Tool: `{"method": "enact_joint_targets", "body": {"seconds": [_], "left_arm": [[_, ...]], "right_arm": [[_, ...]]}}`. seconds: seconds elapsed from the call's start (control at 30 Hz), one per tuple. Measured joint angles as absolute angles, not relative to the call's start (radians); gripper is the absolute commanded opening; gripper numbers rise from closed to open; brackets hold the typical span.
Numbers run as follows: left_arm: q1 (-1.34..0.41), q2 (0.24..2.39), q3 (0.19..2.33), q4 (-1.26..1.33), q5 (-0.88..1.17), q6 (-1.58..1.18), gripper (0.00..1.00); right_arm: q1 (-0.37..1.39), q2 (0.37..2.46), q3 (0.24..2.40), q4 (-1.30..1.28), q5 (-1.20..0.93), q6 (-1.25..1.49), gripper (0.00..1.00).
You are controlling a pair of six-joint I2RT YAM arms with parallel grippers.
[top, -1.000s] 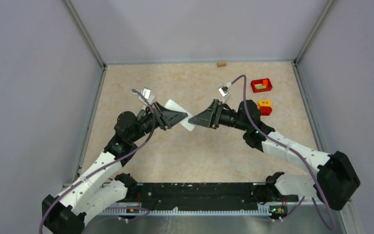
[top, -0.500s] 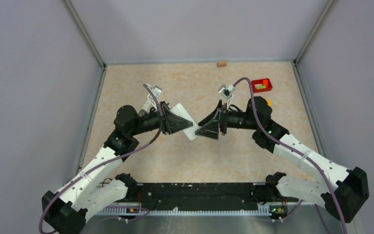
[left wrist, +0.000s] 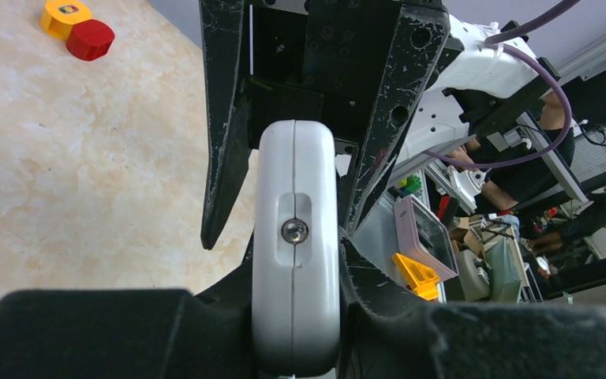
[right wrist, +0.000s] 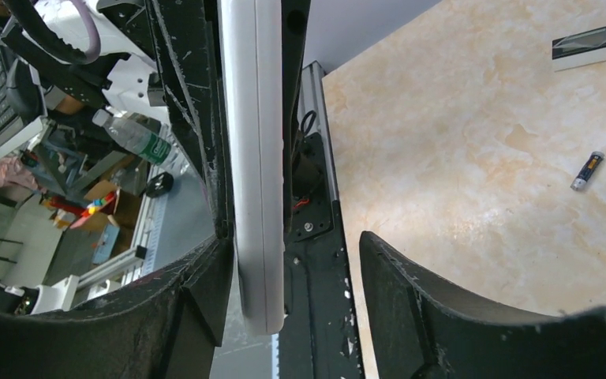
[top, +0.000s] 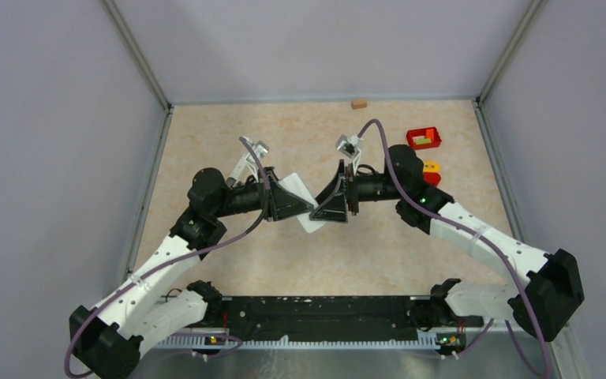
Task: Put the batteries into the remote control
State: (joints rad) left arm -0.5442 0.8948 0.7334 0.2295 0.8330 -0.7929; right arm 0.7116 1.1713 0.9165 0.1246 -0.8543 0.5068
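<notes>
Right gripper [right wrist: 292,249]: has rolled in over the free end of the remote control [left wrist: 296,260]; jaws part-open, one finger touching
Left gripper [top: 303,208]: clamped on the remote, held in the air
Meaning: probably a regrip; loading not begun
Battery [right wrist: 586,171]: lying on the table [right wrist: 481,158], well apart
Writing: none legible

My left arm [top: 156,267] and right arm [top: 481,241] wear white shells over black joints, and a purple cable [top: 375,121] loops along each. My jaws are black triangular plates, scuffed pale at the edges and drilled with holes. A black rail [top: 323,316] carries my bases at six o'clock.
</notes>
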Motion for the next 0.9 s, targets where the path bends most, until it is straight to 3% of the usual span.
{"method": "enact_joint_targets", "body": {"seconds": [0.1,0.27,0.33,0.43,0.5,0.57,0.67,0.9], "left_arm": [[-0.545,0.895,0.736,0.226,0.838,-0.788,0.0],[-0.545,0.895,0.739,0.223,0.842,-0.778,0.02],[-0.545,0.895,0.739,0.21,0.845,-0.767,0.03],[-0.545,0.897,0.739,0.187,0.844,-0.75,0.12],[-0.543,0.9,0.739,0.177,0.846,-0.741,0.29],[-0.543,0.896,0.741,0.17,0.843,-0.731,0.5],[-0.545,0.894,0.753,0.137,0.789,-0.716,0.96],[-0.546,0.879,0.785,-0.023,0.542,-0.651,0.99]], "right_arm": [[0.712,1.179,0.916,0.127,-0.868,0.498,0.63],[0.718,1.198,0.916,0.126,-0.901,0.488,0.52],[0.726,1.214,0.918,0.126,-0.92,0.482,0.41],[0.742,1.227,0.923,0.124,-0.94,0.474,0.14],[0.75,1.23,0.934,0.111,-0.941,0.47,0.0],[0.75,1.234,0.938,0.102,-0.945,0.468,0.0],[0.755,1.236,0.939,0.08,-0.879,0.463,0.0],[0.756,1.238,0.952,-0.046,-0.577,0.462,0.0]]}}
